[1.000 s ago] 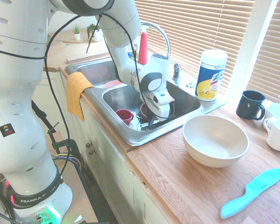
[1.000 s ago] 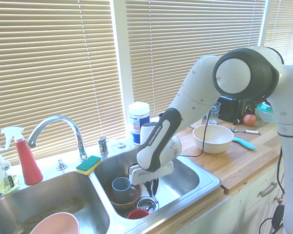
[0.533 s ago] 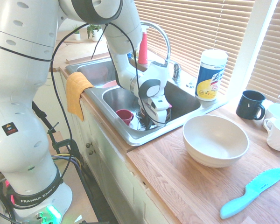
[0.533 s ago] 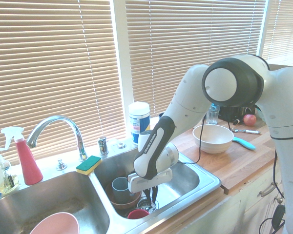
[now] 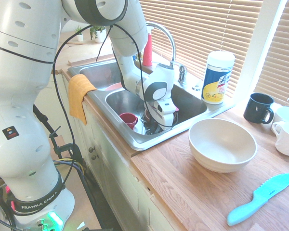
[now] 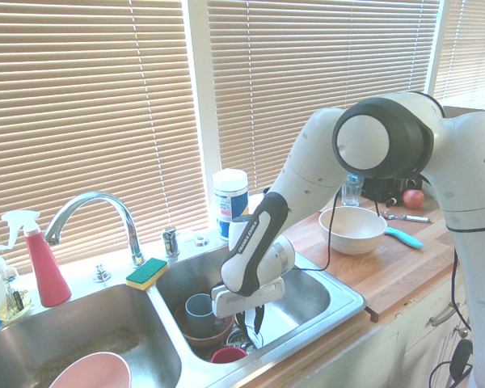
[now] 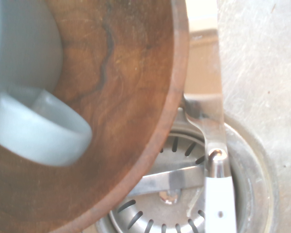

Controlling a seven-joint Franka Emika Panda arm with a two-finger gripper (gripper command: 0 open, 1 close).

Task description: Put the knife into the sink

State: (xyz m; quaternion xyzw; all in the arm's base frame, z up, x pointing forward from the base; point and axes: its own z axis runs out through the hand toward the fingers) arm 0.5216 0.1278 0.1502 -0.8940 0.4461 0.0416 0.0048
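A: Where is the knife (image 7: pixel 214 160) right now?

B: The wrist view shows it best: a slim silvery piece with a white handle, running up from the bottom edge right of centre, across the drain strainer (image 7: pixel 184 213) and over the steel floor of the sink (image 7: pixel 252 63). It lies just beside the rim of the wooden bowl (image 7: pixel 136 73), which holds a pale grey mug (image 7: pixel 34 126).

A: So its long axis?

B: Near vertical in that frame, along the bowl's right edge. In both exterior views the gripper (image 6: pixel 249 317) points straight down into the right basin, low among the dishes, so the knife sits directly under it.

A: Held or let go?

B: I cannot tell. The jaws are buried behind the wrist and the dishes in the first exterior view, and too dark to read in the second. Whether the knife hangs from them or rests on the strainer isn't clear.

A: What does the next move turn on?

B: My judgement: the knife is already inside the sink, below the gripper (image 5: pixel 154 126). A straight lift, clear of the bowl and the small red cup (image 5: pixel 128 119) nearby, should finish it.
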